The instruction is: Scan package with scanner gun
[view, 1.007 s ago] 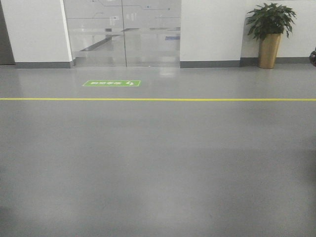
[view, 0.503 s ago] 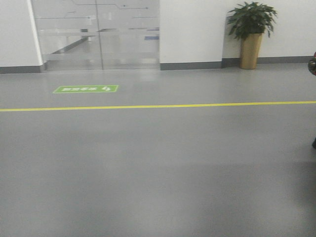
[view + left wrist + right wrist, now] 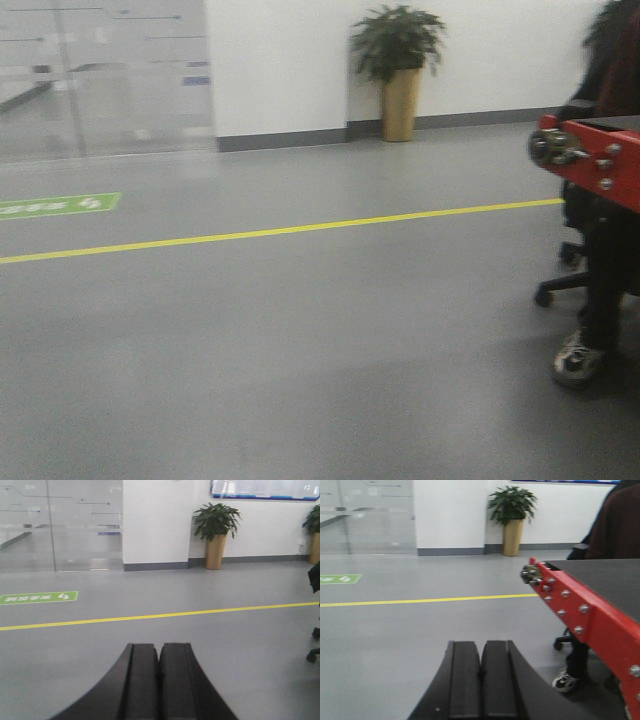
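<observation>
Hovering over floor (image 3: 235, 640): left gripper (image 3: 159, 651), right gripper (image 3: 481, 649), both pressed together, empty.

Grey floor (image 3: 300, 350), yellow line (image 3: 270, 231), green sign (image 3: 55, 205), red table frame (image 3: 600, 160), black left gripper (image 3: 159, 649), black right gripper (image 3: 481, 649).

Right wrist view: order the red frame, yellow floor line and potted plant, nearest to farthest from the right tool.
1. Red frame, just right of the right tool.
2. Yellow floor line, running left to right ahead.
3. Potted plant, farthest back, slightly right.
</observation>
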Controlling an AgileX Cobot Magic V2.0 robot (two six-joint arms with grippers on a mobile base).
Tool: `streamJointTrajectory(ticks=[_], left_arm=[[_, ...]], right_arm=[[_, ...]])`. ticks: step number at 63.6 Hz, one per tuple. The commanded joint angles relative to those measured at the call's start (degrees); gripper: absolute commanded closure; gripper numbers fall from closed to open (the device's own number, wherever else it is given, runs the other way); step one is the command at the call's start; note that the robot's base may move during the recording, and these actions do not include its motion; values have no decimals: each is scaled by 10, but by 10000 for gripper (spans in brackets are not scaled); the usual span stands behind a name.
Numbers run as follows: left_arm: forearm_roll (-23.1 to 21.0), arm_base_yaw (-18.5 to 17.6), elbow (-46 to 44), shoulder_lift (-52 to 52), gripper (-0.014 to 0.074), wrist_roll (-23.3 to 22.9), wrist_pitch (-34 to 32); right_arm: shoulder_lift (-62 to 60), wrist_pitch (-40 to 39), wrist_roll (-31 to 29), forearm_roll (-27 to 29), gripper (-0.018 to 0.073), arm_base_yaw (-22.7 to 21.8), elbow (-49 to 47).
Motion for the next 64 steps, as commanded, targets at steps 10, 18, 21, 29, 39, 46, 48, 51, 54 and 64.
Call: streamJointTrajectory(ticks=[10,18,21,29,39,46,48,51,54,64], left_arm=[[-2,1,-2,-2,707,-6,-9],[-2,1,-2,-2,707,-6,-9],[-2,1,-2,-2,707,-6,-9],[-2,1,-2,-2,707,-6,-9],[-2,1,-2,-2,707,-6,-9],[-2,1,-2,-2,707,-6,-9],[-2,1,-2,-2,707,-6,-9],[-2,1,-2,-2,707,-6,-9],[-2,1,-2,-2,707,-6,-9],[-2,1,-2,-2,707,-6,-9]], right_arm=[[-2,-10,1,-4,712,-1,0],[-2,-10,1,-4,712,-1,0],[-2,-10,1,-4,712,-1,0],[-2,-10,1,-4,712,-1,0],[-2,-10,1,-4,712,-1,0],[-2,-10,1,-4,712,-1,0],[-2,-10,1,-4,712,-1,0],[-2,-10,1,-4,712,-1,0],[-2,-10,1,-4,712,-1,0],[-2,-10,1,-4,712,-1,0]])
